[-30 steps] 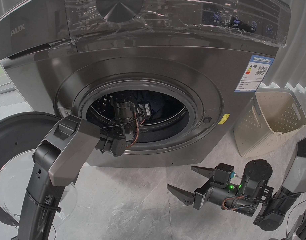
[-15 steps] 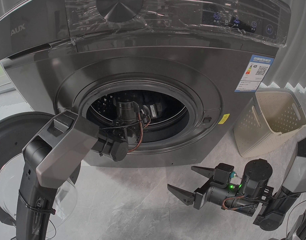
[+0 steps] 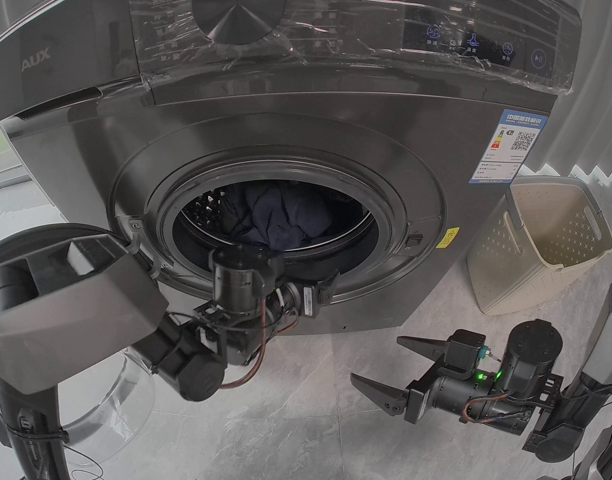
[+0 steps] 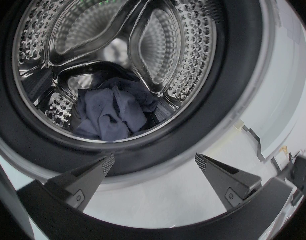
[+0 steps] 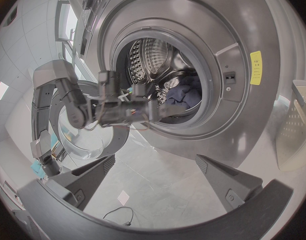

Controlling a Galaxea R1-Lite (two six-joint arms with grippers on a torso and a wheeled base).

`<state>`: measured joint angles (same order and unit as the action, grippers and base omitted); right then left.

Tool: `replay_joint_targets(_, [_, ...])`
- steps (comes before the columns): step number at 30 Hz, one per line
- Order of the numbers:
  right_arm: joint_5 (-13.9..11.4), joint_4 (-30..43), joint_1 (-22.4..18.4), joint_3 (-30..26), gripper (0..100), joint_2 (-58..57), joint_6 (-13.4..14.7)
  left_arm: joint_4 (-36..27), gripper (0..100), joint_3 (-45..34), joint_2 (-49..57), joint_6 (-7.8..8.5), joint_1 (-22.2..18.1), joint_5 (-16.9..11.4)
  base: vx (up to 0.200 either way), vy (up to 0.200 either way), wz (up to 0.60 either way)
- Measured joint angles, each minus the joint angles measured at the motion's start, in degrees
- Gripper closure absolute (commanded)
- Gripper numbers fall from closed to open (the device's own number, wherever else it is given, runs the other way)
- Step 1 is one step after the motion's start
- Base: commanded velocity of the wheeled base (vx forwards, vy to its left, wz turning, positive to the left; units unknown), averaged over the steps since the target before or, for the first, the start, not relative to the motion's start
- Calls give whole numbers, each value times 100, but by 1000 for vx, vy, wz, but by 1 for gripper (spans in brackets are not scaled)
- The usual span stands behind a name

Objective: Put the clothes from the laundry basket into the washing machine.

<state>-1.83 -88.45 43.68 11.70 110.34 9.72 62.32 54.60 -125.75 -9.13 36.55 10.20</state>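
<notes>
Grey floor (image 3: pixel 306 395), clothes (image 4: pixel 109 114) deep in drum (image 4: pixel 179 50), left fingers (image 4: pixel 88 177) and right fingers (image 5: pixel 226 180) spread, empty.

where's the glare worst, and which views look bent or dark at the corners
Head view: streaky glare on the plastic film atop the washing machine. Left wrist view: the drum mirrors light, with a green glint on the metal; the front panel is blown out white; corners black. Right wrist view: strong fisheye bends the door ring; corners black too.
</notes>
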Motion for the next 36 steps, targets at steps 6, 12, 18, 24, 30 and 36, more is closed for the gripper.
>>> replay_joint_targets(6, [-2, 7, -230, -357, 0, -439, -4, 778, 0, -1715, 750, 238, 223, -112, -133, 0, 0])
replay_joint_targets(12, [28, 122, -564, -757, 0, -1257, -15, 1782, 0, -3385, 1587, 412, 347, -180, -200, 0, 0])
replay_joint_targets(18, [221, 645, -940, -1013, 0, -2358, -24, 2261, 0, -4626, 2671, 536, 345, -213, -200, 0, 0])
replay_joint_targets(24, [451, 1584, -1257, -1065, 0, -3344, -61, 1774, 0, -5177, 4072, 642, 145, -229, -200, 0, 0])
replay_joint_targets(30, [519, 3060, -1552, -1069, 0, -4562, -105, 246, 0, -5329, 5641, 809, -94, -255, -200, 0, 0])
replay_joint_targets(36, [528, 4546, -2083, -1072, 0, -6031, -140, -1253, 0, -5357, 7283, 878, -636, -413, -200, 0, 0])
